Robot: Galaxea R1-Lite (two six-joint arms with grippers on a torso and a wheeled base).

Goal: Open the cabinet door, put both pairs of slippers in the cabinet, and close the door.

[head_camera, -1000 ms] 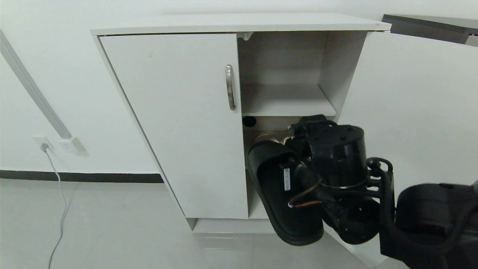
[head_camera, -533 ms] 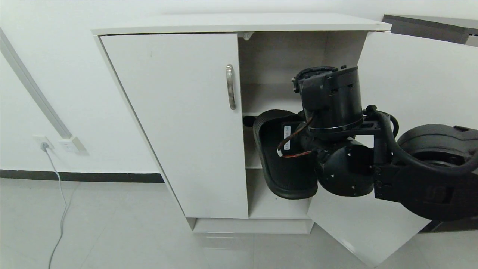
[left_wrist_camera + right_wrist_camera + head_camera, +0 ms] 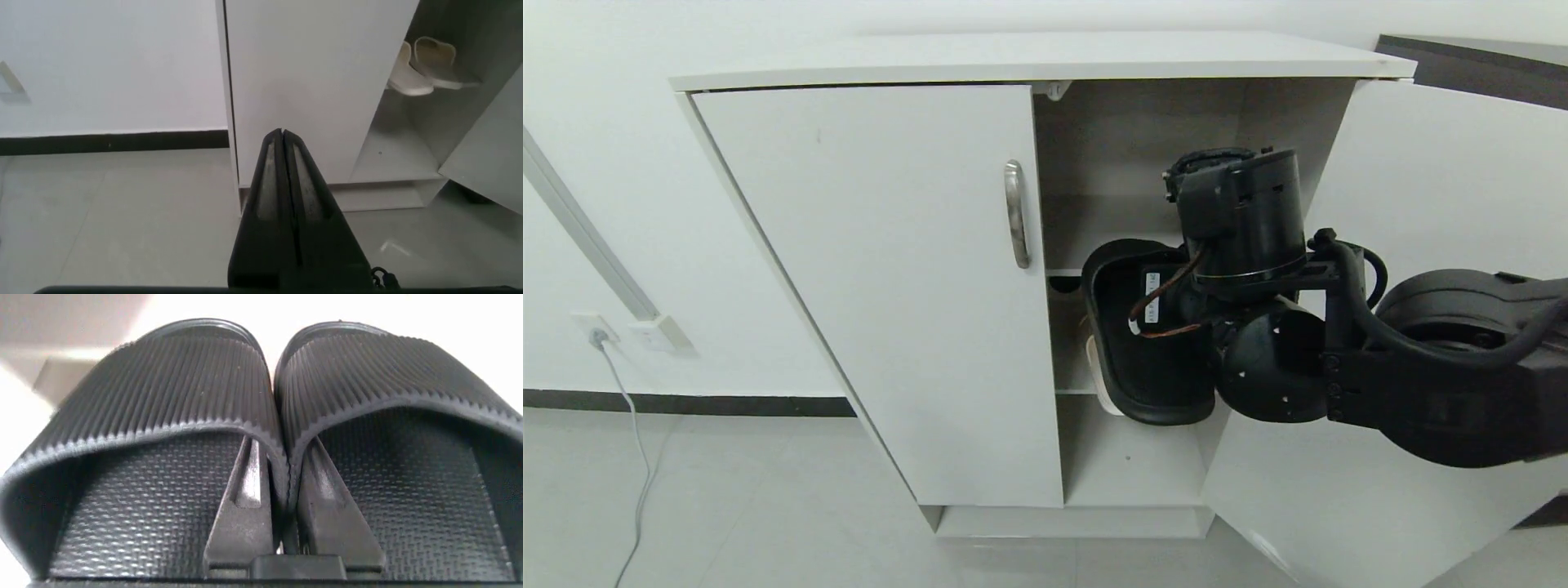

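One cabinet, with two doors and one handle. Two black slippers, two white slippers. Probably two wall outlets, with one cable.

Cabinet stands against the wall. Left door shut, right door swung out to the right. One slipper pair sits on the lower shelf inside. Other slipper pair hangs in front of that opening. Wall socket left of cabinet.
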